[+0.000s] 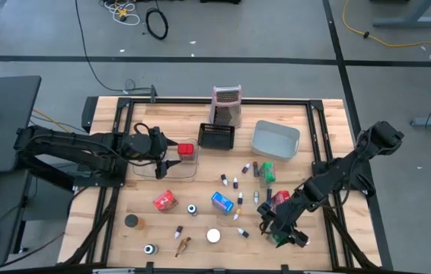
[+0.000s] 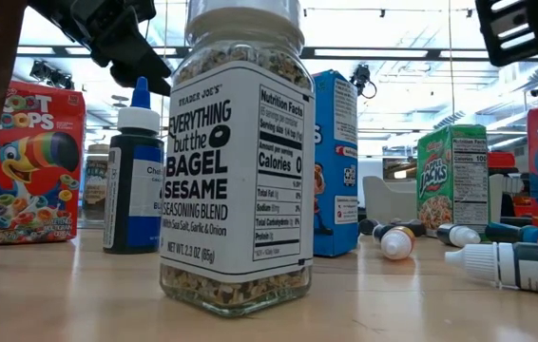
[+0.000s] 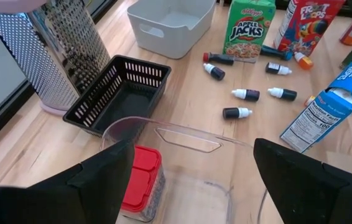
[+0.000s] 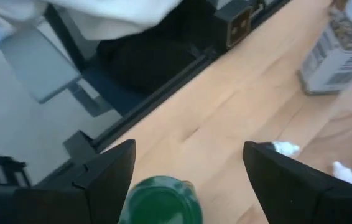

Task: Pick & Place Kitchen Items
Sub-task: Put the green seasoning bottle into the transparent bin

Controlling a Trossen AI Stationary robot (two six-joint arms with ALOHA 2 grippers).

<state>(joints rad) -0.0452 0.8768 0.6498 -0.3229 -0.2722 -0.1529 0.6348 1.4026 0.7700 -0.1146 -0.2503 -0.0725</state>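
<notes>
My left gripper (image 1: 176, 150) hangs open over the clear tub (image 3: 191, 146), which holds a red-lidded jar (image 3: 141, 185). My right gripper (image 1: 281, 233) is open near the table's near right corner, tipped down, with a green-lidded jar (image 4: 161, 200) low between its fingers; I cannot tell whether they touch it. Loose on the wood lie red packets (image 1: 164, 200), a blue packet (image 1: 221, 202), a green packet (image 1: 266, 173), several tiny bottles (image 3: 245, 94) and squat jars (image 1: 131, 221). A white-lidded seasoning jar (image 2: 236, 161) stands upright near the front edge.
The silvery box grater (image 1: 227, 105) stands at the far edge, with the black mesh basket (image 1: 217, 135) before it and the grey tray (image 1: 275, 141) to their right. A dark frame rail (image 4: 163, 87) runs along the table edge beyond my right gripper.
</notes>
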